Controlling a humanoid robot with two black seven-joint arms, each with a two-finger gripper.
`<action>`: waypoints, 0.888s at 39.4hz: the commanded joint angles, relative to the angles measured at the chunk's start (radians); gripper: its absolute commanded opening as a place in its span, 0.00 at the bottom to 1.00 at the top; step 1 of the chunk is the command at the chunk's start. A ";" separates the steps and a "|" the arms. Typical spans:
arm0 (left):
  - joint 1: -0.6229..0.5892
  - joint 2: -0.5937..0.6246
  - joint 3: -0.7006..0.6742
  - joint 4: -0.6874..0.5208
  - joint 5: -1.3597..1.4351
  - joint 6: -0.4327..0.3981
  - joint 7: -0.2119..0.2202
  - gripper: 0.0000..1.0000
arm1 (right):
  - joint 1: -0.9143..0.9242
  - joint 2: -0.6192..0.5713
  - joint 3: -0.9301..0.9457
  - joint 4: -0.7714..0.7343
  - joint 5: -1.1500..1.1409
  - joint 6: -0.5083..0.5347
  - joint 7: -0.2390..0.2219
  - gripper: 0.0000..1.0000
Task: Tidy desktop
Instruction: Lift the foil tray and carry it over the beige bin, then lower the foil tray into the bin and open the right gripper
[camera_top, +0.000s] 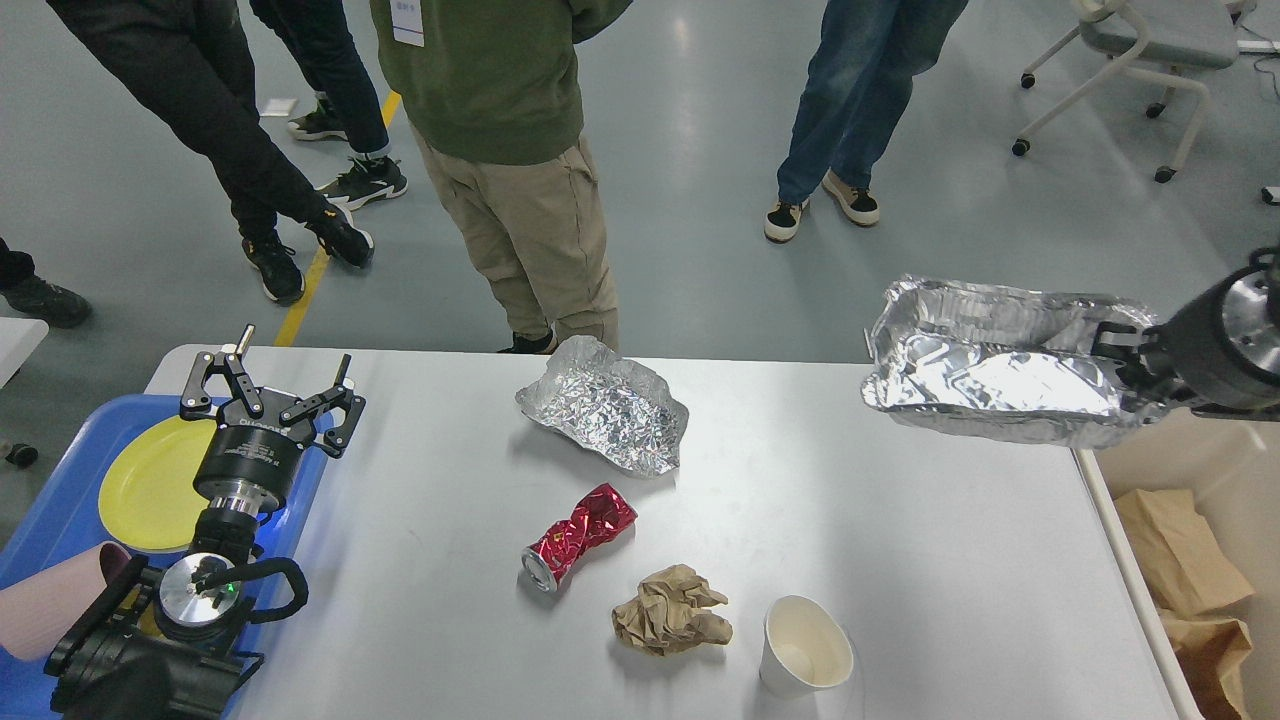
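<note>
Head view: right gripper (1125, 362) grasps foil tray (990, 375) past desktop (900, 530); left gripper (290, 385) released

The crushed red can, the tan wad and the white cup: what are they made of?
Crushed red can: looks like thin metal, glossy, with a silver end. Tan wad: seemingly brown paper, matte, sharp creases. White cup: probably paper, matte, thin rim.

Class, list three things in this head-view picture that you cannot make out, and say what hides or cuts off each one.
1. Head view: the beige plastic bin beside the white desktop is cut off by the right edge and partly covered by the crumpled foil tray.
2. Head view: the right gripper jaws are partly hidden by that foil tray.
3. Head view: the blue plastic tray is partly covered by the left gripper and its arm.
</note>
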 joint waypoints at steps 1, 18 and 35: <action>0.000 0.000 0.000 0.000 0.000 0.000 0.000 0.96 | -0.073 -0.095 -0.045 -0.072 -0.008 -0.038 0.001 0.00; 0.000 0.000 0.000 0.000 0.000 0.000 0.000 0.96 | -0.834 -0.403 0.252 -0.819 -0.014 -0.035 -0.001 0.00; 0.000 0.000 0.000 0.000 0.000 0.000 0.000 0.96 | -1.531 -0.253 0.703 -1.469 -0.005 -0.096 -0.010 0.00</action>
